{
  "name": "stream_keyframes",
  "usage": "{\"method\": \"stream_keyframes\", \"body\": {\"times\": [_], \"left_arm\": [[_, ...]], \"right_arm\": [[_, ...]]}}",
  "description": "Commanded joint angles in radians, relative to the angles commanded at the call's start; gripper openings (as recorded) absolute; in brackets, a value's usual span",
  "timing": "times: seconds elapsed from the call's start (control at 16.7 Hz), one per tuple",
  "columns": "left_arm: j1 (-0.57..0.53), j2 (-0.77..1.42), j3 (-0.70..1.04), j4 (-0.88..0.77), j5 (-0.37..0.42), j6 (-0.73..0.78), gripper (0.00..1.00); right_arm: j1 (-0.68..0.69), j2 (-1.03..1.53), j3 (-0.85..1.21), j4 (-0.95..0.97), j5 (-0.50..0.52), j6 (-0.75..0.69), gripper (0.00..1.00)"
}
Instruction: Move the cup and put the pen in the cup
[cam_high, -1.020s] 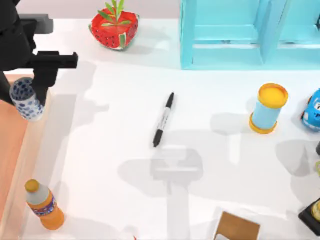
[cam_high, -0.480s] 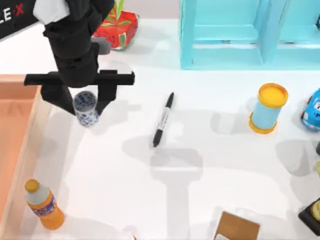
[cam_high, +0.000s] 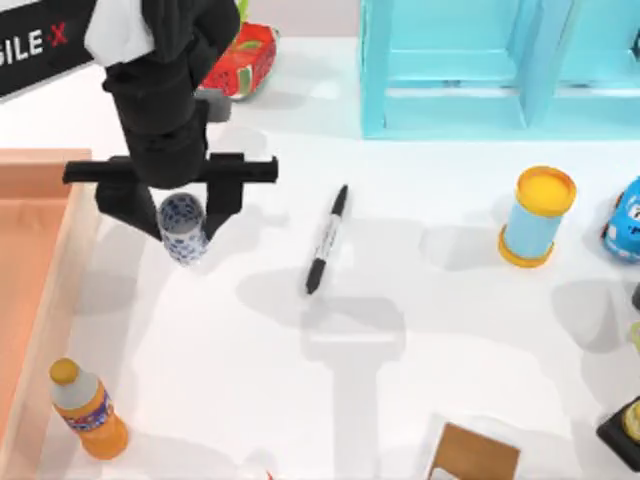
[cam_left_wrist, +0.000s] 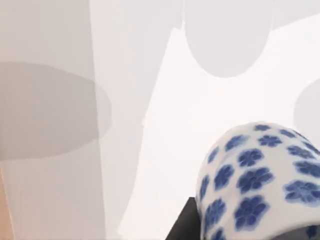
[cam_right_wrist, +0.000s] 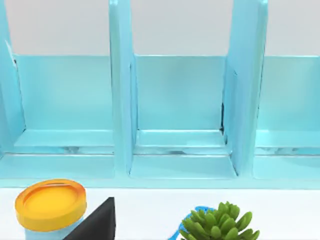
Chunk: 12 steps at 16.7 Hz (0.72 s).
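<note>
White table (cam_high: 420, 400) w/ soft shadows. Teal shelf unit (cam_high: 470, 70) at the back, right of centre; right wrist view shows its open bays (cam_right_wrist: 180, 100) against a plain grey wall. Orange tray (cam_high: 30, 270) at table's left edge. My left arm's over the left-centre, left gripper (cam_high: 183, 215) clamped on the cup (cam_high: 184, 228), blue-floral, tilted, just right of the tray; left wrist view has the cup (cam_left_wrist: 260, 185) above bare tabletop. Pen (cam_high: 326, 240) lies flat mid-table, right of the cup, well apart. Strawberry-shaped pot (cam_high: 245, 60) back-left, blue cyl w/ yellow ends (cam_high: 537, 216) right, orange bottle (cam_high: 88, 410) front-left. Right gripper: can't tell.
</note>
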Motion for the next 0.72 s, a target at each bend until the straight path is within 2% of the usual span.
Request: {"method": "stream_keyframes", "body": {"times": [0.24,0.48,0.72], "left_arm": [[-0.002,0.023,-0.087,0.115,0.0,0.0,0.0],[-0.002,0.027,-0.097,0.125,0.0,0.0,0.0],[-0.002,0.027,-0.097,0.125,0.0,0.0,0.3]], "right_arm": [[0.0,0.0,0.0,0.0,0.0,0.0,1.0],[0.0,0.0,0.0,0.0,0.0,0.0,1.0],[0.0,0.0,0.0,0.0,0.0,0.0,1.0]]}}
